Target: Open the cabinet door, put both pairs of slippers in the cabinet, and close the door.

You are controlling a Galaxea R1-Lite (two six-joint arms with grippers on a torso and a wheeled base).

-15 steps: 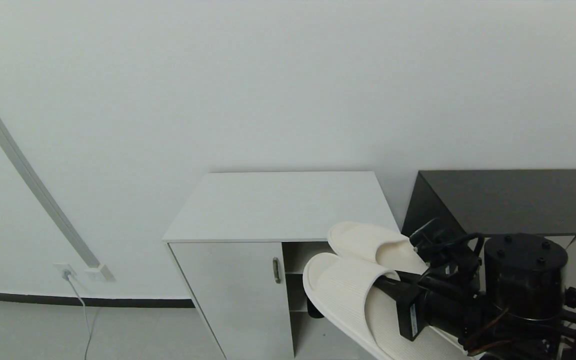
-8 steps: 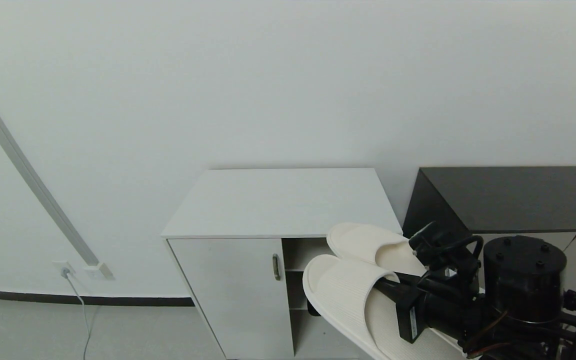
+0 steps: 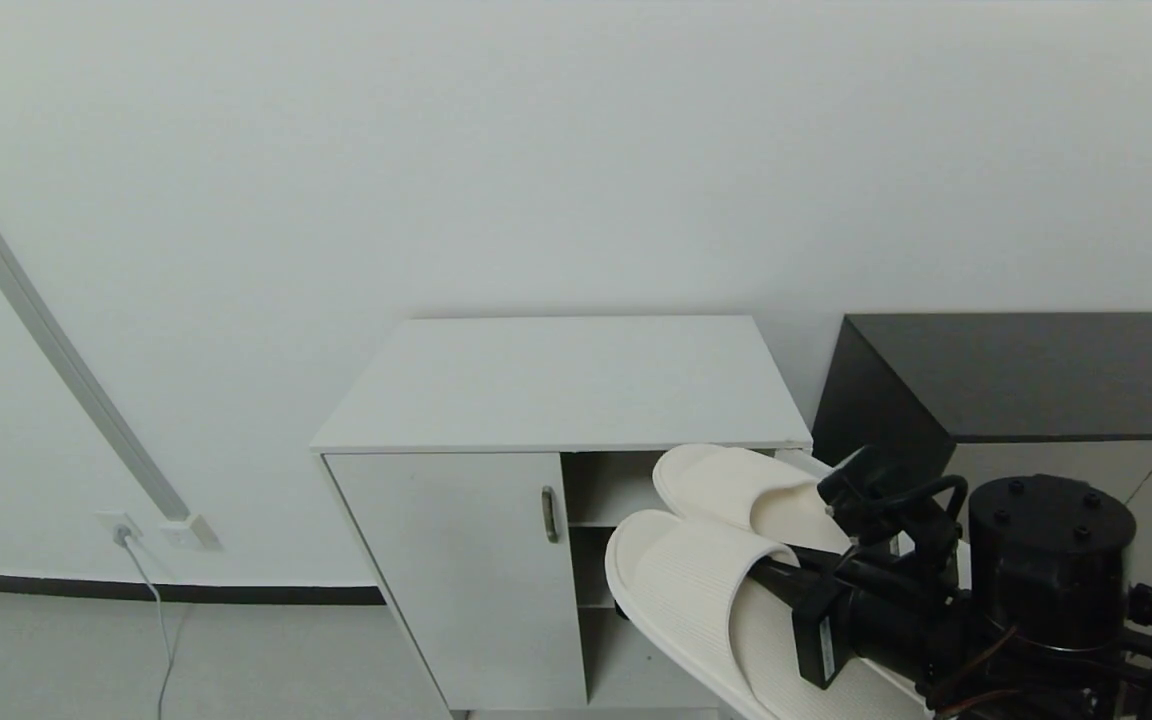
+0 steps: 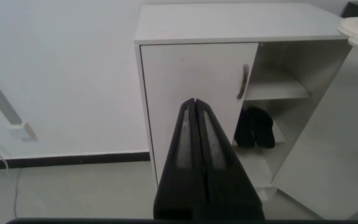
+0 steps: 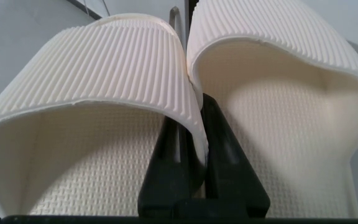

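A white cabinet (image 3: 556, 385) stands against the wall. Its left door (image 3: 456, 570) is closed, with a handle (image 3: 547, 514) at the inner edge. Its right door (image 4: 328, 143) is swung open, and the shelves (image 4: 278, 90) behind it show. A pair of black slippers (image 4: 257, 127) lies on a lower shelf. My right gripper (image 3: 786, 575) is shut on the inner edges of a pair of white ribbed slippers (image 5: 129, 68). It holds them side by side in front of the open compartment, toes toward it. My left gripper (image 4: 194, 102) is shut on nothing and faces the closed door.
A dark cabinet (image 3: 1026, 370) stands close by the white one on its right. A wall socket with a hanging cable (image 3: 116, 525) and a slanted grey conduit (image 3: 46, 330) are to the left. Bare floor lies before the cabinet's left half.
The whole head view has shifted, and the cabinet now sits higher and larger in it. The right gripper still holds the white slippers in the same pose.
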